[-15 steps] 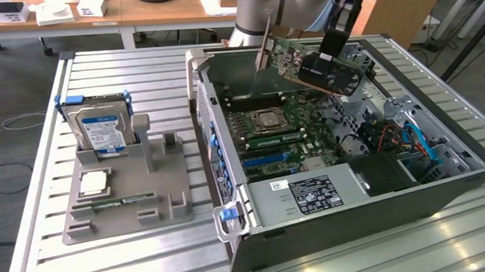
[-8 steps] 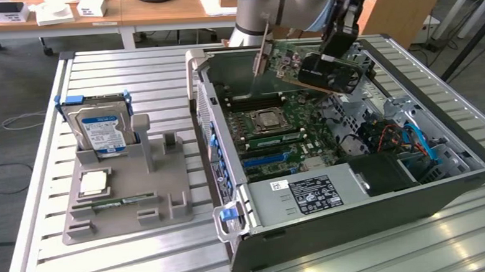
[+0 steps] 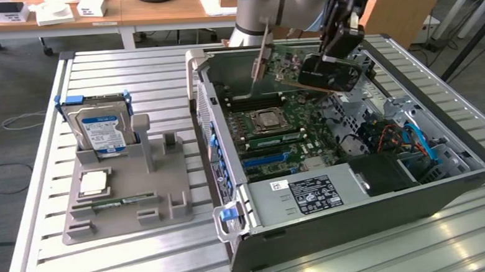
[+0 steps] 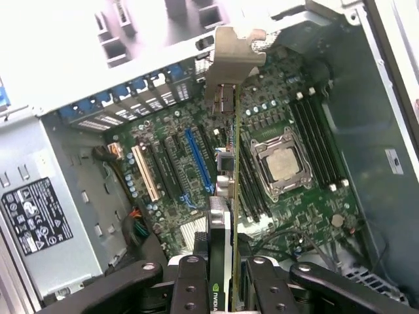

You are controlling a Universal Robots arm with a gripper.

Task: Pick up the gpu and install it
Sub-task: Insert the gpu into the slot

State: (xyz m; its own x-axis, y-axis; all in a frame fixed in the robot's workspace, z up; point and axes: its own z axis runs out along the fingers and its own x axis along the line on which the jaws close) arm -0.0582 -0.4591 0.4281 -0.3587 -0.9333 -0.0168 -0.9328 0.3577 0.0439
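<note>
One card is in my grip: my gripper [image 4: 226, 291] is clamped on the gpu [image 4: 224, 190], a finger pressed against each flat face. The gpu hangs edge-on above the motherboard [image 4: 177, 176], inside the open computer case [image 3: 217, 122], with its metal bracket [image 4: 234, 55] toward the case's rear wall.

In the exterior view the card sits tilted rather than square to the board. I judge that to be the main risk, because a tilted contact edge could miss the blue slot [image 4: 200, 163] and scrape nearby parts. The processor socket [image 4: 281, 160] and the memory sticks [image 4: 314, 137] lie just beside the card's line and could be struck. The bracket could also catch on the rear wall. My hold covers only a small part of the card, so any contact might twist it between my fingers.

Besides the motherboard, the case holds a power supply [image 3: 312, 191] and loose cables [image 3: 409, 140]. On the table [image 3: 41, 246], well apart from the case, a grey holder [image 3: 165, 177] carries a hard drive [image 3: 101, 128] standing upright, a processor chip [image 3: 93, 181] lying flat and a spare memory stick [image 3: 117, 203] in a groove.
</note>
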